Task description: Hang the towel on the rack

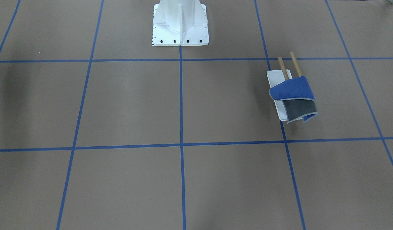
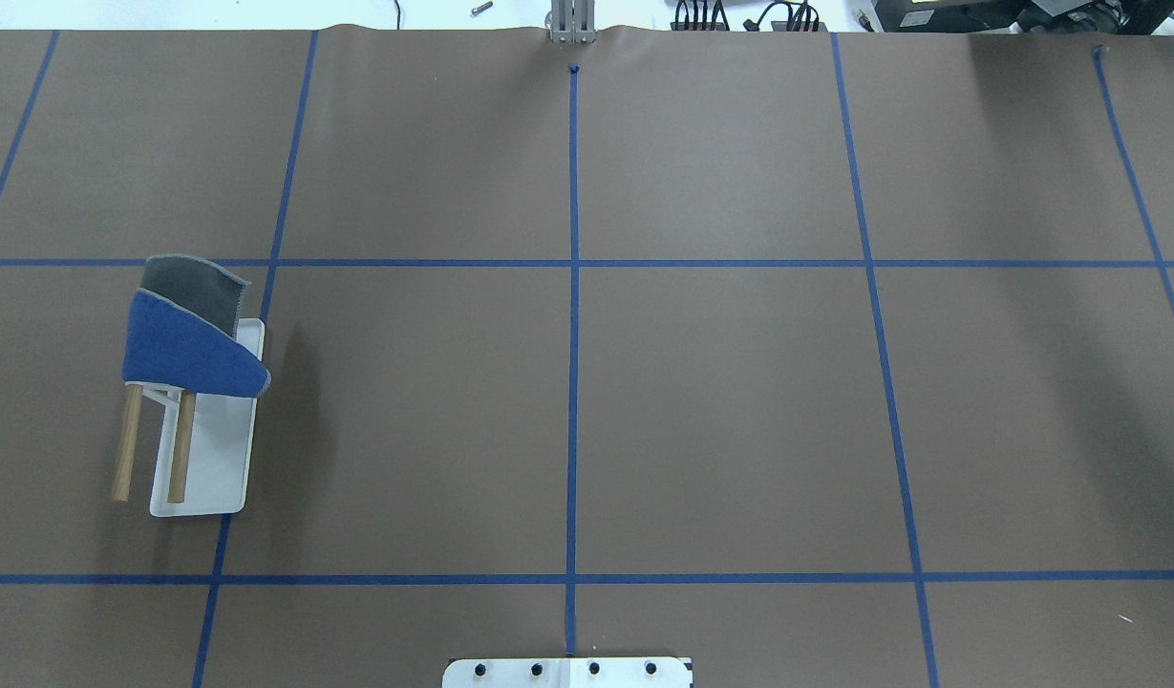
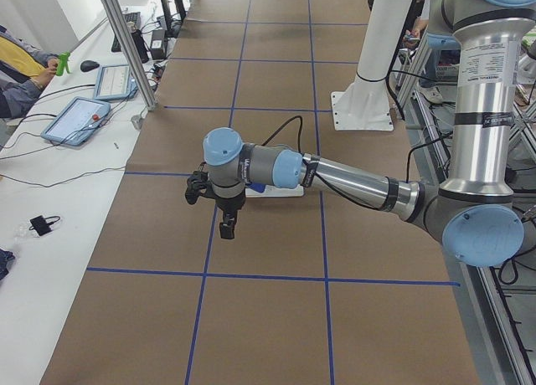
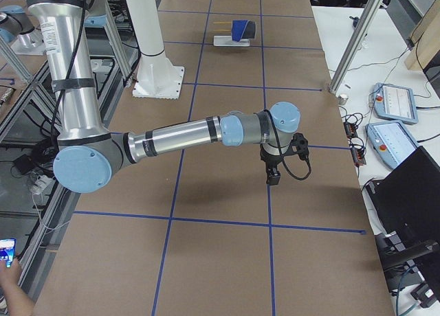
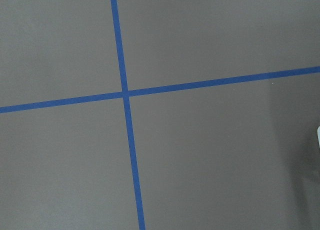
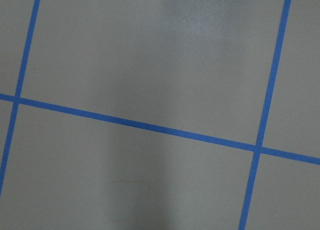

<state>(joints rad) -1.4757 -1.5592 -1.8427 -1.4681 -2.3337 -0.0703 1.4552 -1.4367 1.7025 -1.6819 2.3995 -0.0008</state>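
Observation:
The towel, blue with its grey face hanging below, is draped over the far ends of the rack's two wooden bars. The rack's white tray base sits on the robot's left side of the table. Towel and rack also show in the overhead view, and the towel shows small in the exterior right view. My left gripper hangs above the table near the rack, holding nothing I can see. My right gripper hangs over bare table far from the rack. I cannot tell whether either is open or shut.
The large white bolted pedestal stands at the robot's edge of the table. Blue tape lines grid the brown table cover. An operators' desk with tablets and metal posts runs along the far edge.

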